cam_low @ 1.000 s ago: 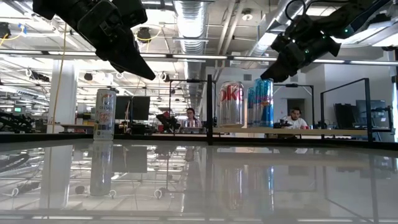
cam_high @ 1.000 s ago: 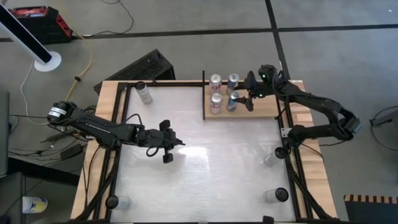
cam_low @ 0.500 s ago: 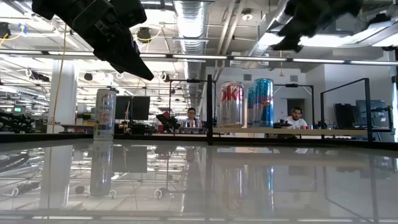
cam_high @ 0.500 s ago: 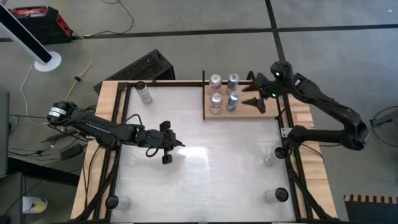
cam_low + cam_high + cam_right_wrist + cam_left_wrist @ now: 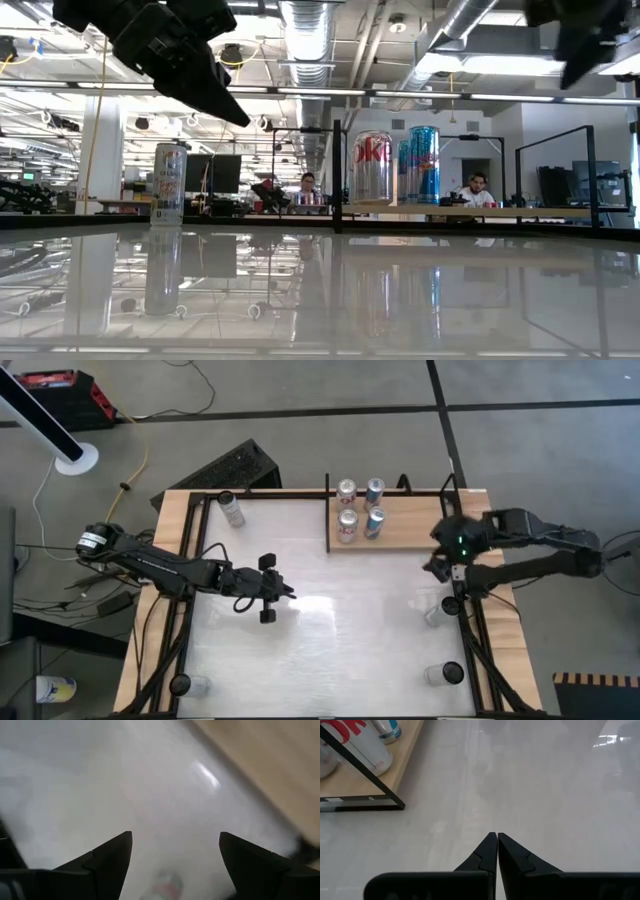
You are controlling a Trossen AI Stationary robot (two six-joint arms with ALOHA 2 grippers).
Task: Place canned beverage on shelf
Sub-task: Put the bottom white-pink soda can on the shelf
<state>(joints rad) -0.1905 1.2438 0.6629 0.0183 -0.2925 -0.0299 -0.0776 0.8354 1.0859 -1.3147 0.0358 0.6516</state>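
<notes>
Right gripper [image 5: 437,560]: jaws spread wide, nothing between them. It hangs just off the shelf's [image 5: 420,532] right front corner, over the counter [image 5: 340,630], facing down at bare white surface.

Left gripper [image 5: 268,606]: jaws pinched shut, empty. It sits well out from the shelf, off its left front corner, mid-counter.

Shelf carries four cans [image 5: 360,507], upright, in a tight two-by-two block at its left end; the right end is bare board.

One loose can [image 5: 233,510] stands upright on the counter beyond the shelf's left rail, near the counter's far left corner. Long axis vertical.

Judgement: if this loose can is next, it lies the whole shelf-length away from the right jaws and across the four cans. The left gripper is clearly nearer, with the can farther back than its jaws and to their outer side. Being upright, it wants a level side grasp around the body. The left jaws must open first.
</notes>
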